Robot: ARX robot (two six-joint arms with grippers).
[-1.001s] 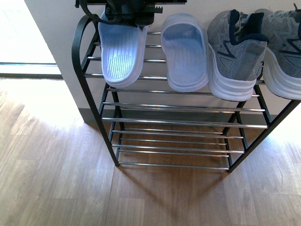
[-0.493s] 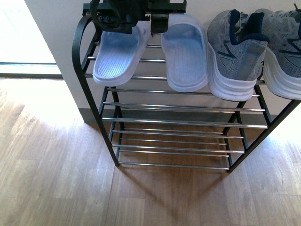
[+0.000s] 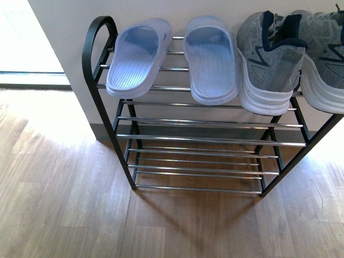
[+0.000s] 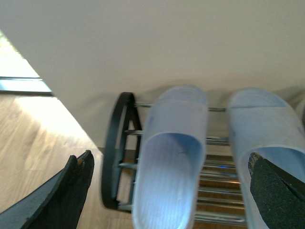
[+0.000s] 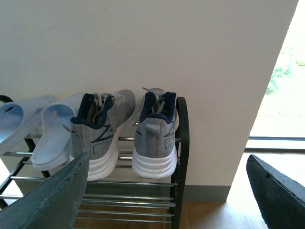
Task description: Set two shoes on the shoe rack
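Observation:
Two pale blue slides lie side by side on the top tier of the shoe rack [image 3: 91, 64], the left slide [image 3: 137, 56] angled a little and the right slide [image 3: 212, 59] straight. Right of them stand two grey knit sneakers [image 3: 269, 59] [image 3: 325, 59], heels out. Neither gripper shows in the front view. In the left wrist view my left gripper [image 4: 169, 157] is open, held off above the left slide [image 4: 169, 162] and touching nothing. My right gripper [image 5: 167, 160] is open too, back from the rack with the sneakers [image 5: 155, 129] ahead of it.
Lower tiers of chrome bars [image 3: 204, 140] run beneath the shoes. The rack stands against a beige wall [image 3: 59, 32] on a wood floor [image 3: 64, 204]. A bright glass door [image 3: 21, 37] lies to the left and a window [image 5: 286, 95] beyond the rack's right end.
My left gripper, which was over the left slide, has lifted away and left the front view. The slide shifted slightly left and now rests free on the top tier.

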